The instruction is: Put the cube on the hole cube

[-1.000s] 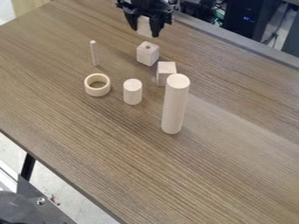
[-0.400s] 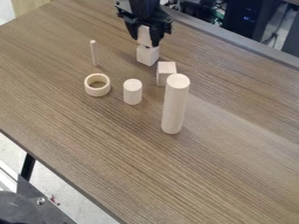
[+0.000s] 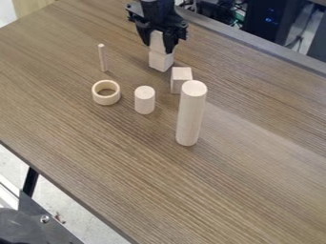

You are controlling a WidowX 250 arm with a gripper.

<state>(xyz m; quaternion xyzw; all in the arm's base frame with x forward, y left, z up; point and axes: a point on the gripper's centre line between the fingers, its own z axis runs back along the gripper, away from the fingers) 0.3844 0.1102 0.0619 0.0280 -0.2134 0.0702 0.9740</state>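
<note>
At the top of the view the black gripper (image 3: 158, 46) is shut on a pale wooden cube (image 3: 157, 41), one finger on each side. That cube sits right over the hole cube (image 3: 160, 61), which stands on the wooden table. The two look to be in contact, and the upper one covers the hole.
Another cube (image 3: 181, 80) stands just right of the hole cube, with a tall cylinder (image 3: 190, 114) in front of it. A short cylinder (image 3: 144, 100), a ring (image 3: 98, 96) and a thin upright peg (image 3: 103, 58) stand to the left on the table (image 3: 127, 167).
My gripper has come down with the cube in it, from higher above the hole cube to right over it. The hole at its top was visible earlier and is now covered.
</note>
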